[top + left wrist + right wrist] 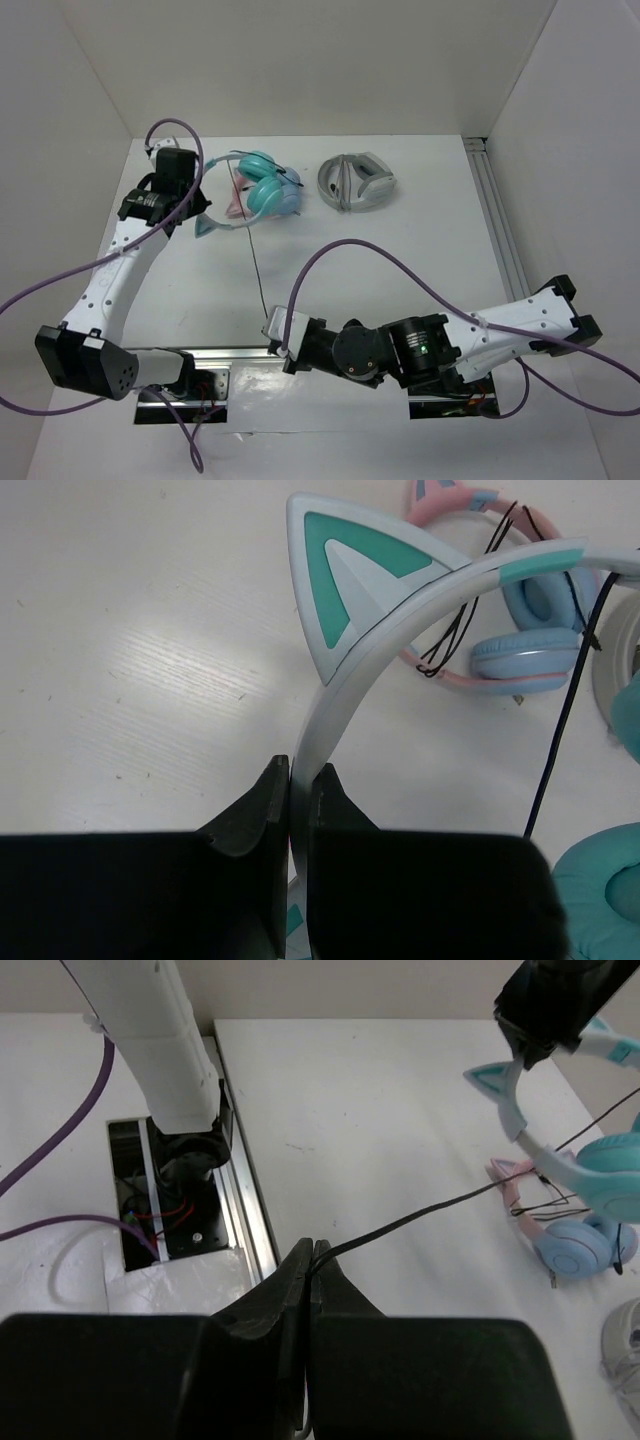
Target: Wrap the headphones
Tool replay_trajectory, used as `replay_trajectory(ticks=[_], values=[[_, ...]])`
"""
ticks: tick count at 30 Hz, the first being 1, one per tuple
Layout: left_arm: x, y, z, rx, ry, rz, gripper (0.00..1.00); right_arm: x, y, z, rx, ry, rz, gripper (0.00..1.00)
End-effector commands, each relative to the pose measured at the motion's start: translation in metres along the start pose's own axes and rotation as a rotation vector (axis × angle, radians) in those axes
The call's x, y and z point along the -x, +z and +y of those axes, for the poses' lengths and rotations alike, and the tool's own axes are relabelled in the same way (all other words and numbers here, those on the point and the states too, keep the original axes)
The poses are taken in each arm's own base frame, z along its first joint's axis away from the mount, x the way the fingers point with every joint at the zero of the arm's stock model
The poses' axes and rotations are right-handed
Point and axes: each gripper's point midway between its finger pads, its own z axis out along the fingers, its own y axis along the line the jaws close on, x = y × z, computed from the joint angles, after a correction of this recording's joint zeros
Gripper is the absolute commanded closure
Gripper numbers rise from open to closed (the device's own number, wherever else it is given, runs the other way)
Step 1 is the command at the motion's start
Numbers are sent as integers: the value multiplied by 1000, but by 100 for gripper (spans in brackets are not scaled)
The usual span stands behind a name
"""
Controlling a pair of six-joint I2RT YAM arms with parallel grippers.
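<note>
The teal cat-ear headphones (265, 195) are held by their pale headband (420, 595) in the clenched left gripper (290, 773), one cat ear (350, 575) standing just beyond its fingertips. The thin black cable (420, 1218) is pinched in the right gripper (312, 1250) and is stretched ahead and leftward over the tabletop (380, 1110) to the headphones (612, 1165). Pink-and-blue headphones (525, 658) are seen beside them.

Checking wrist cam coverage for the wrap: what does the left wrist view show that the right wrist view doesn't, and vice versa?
Left wrist only: the close-up of the grip, left end effector shut on the pale headband next to a cat ear.
Right wrist only: right end effector shut on the black cable, plus the left arm and the mounting rail.
Both: the teal headphones, their cable, and the pink-and-blue headphones beside them.
</note>
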Motion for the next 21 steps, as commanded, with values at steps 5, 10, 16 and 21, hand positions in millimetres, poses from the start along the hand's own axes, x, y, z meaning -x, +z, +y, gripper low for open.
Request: replay_trajectory(ticks=[5,10,16,21], values=[[15,-11,-26,4,-47,-144,100,74,-23,-1,84,43,-175,100],[15,-25,-37,1,-33,-185,100,63,-2,26,151,3,-146,100],[-5,-12,-38,-3,-47,-104,100,86,19,45,265,9,-218,100],[-2,-10,-45,-90,-97,-86,100,82,29,52,325,35,-224,100]])
